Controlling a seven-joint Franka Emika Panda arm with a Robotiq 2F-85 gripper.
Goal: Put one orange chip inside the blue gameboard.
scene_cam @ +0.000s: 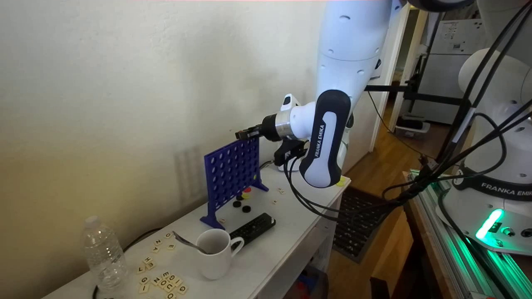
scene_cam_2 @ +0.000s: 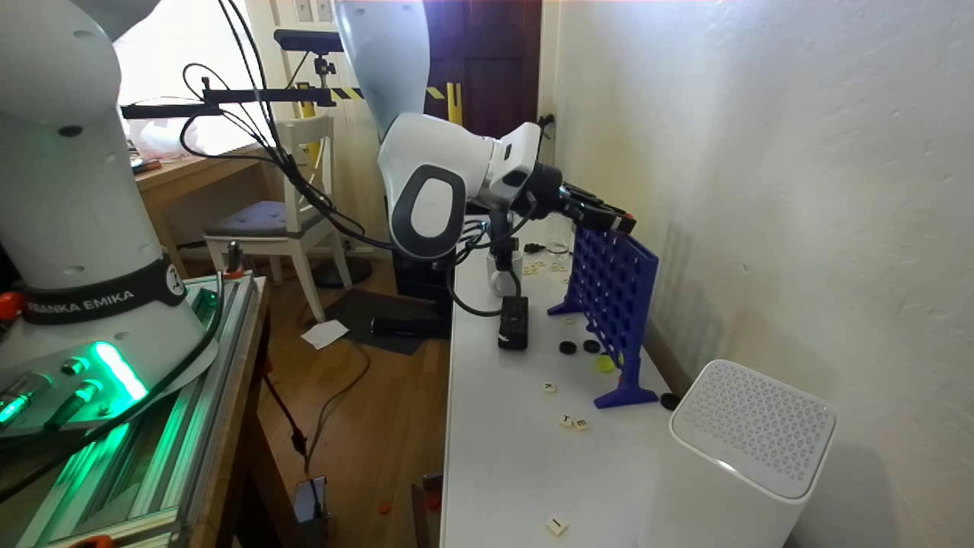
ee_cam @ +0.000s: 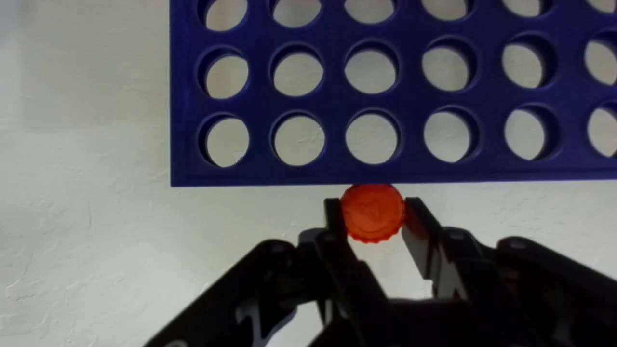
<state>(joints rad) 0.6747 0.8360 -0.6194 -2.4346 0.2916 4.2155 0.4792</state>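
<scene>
Orange chip (ee_cam: 372, 213) pinched between gripper (ee_cam: 373, 217) tips, at top edge of blue gameboard (ee_cam: 409, 95).

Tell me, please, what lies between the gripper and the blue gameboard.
In the wrist view, an orange chip lies there, held by the gripper right at the blue gameboard.

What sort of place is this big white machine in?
Probably someone's home, though I can't be certain: there's what looks like a fridge in the background, a cushioned chair and a wooden floor.

Orange-red chip (ee_cam: 373, 213), black gripper (ee_cam: 375, 217), deep-blue gameboard (ee_cam: 409, 99) with a round-holed grid pattern, white mug (scene_cam: 215, 259), black remote (scene_cam: 254, 228).
</scene>
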